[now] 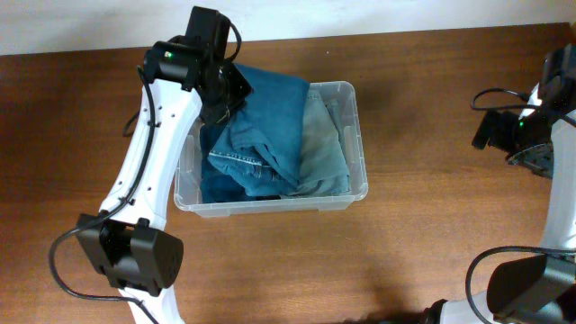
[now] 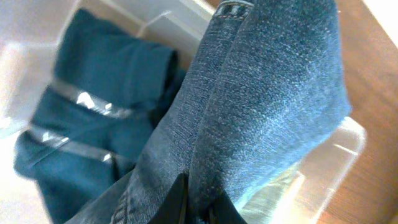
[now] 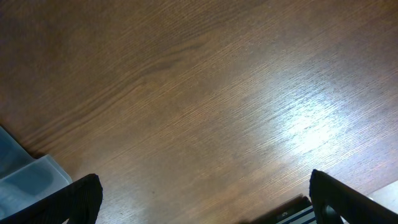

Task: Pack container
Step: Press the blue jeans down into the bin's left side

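One brown wooden table (image 1: 432, 261) fills the overhead view, and on it, a little left of centre, stands the single container (image 1: 270, 209), a clear plastic bin with its long side running left to right. Inside it is bunched dark blue denim (image 1: 261, 135), with a paler, faded denim panel (image 1: 324, 148) along its right side; whether these are one garment or two cannot be told. There are two arms. The white left arm (image 1: 153, 153) reaches from the near left up to the bin's far left corner, and the right arm (image 1: 562, 135) sits at the table's right edge, well apart from the bin. The overhead view shows the left gripper (image 1: 220, 99) only as a dark block above the cloth, its jaws hidden. The left wrist view shows the jaws: two dark fingers (image 2: 177, 199) pinch a thick fold of denim that rises across the picture. Below the fold a teal-blue layer lies in the bin, crossed by two glossy streaks. The right wrist view shows the right gripper (image 3: 205, 202) spread wide and empty above bare wood, one fingertip at each lower corner of the picture. A corner of the bin's pale plastic shows at the lower left.
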